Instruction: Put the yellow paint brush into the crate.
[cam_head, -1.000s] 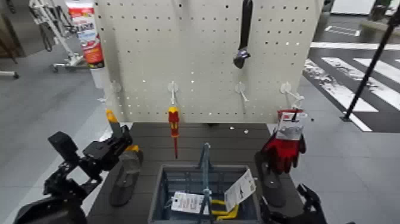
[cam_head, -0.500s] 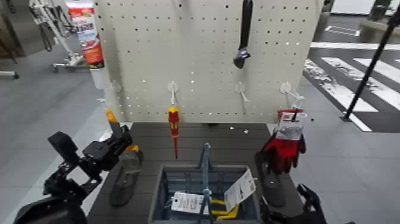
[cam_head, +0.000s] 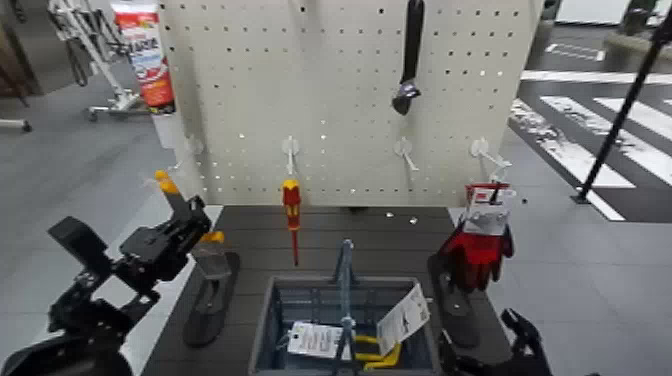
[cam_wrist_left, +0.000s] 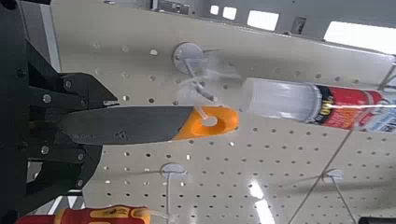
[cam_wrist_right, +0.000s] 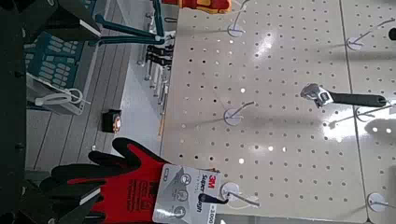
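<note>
Crate (cam_head: 270, 322): slotted plastic, matt. Screwdriver handle (cam_head: 290, 192): smooth plastic, glossy. Adjustable wrench head (cam_wrist_right: 316, 93): metal, shiny. Gloves (cam_head: 478, 256): cloth, matt. Their tag (cam_wrist_right: 187, 194): printed, smooth.

Shows a grey-blue crate (cam_head: 272, 315) standing on a dark, line-grooved counter (cam_head: 258, 240), between two flat black feet (cam_head: 208, 318) with rounded ends.

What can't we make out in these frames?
- Crate near wall: head view, cut off by the bottom edge.
- Yellow item in the crate: head view, partly covered by the tags, so I can't tell what it is.
- Paint brush bristles: left wrist view, hidden behind the left gripper, which is shut on the handle.
- Print on the crate's tags: head view, too small.
</note>
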